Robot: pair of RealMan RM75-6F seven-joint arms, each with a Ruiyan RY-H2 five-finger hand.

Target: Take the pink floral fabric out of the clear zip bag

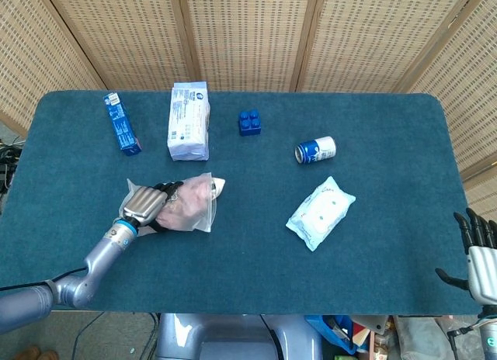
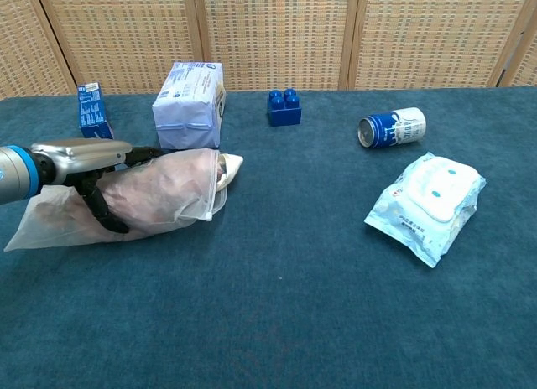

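The bag (image 2: 126,206) with the pink fabric (image 2: 159,192) lies in front of the white packet (image 2: 189,104). The left hand (image 2: 96,175) grips its middle; pin it firmly so the right hand (image 1: 475,251), fingers spread and empty, can reach the opening.

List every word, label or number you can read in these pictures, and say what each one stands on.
None can be read.
Blue box: white print, too small.
White pack: blue print, blurred.
Blue can: white markings, no legible words.
Wipes pack: no readable text.
Clear zip bag, held by the left hand: no label shows now.
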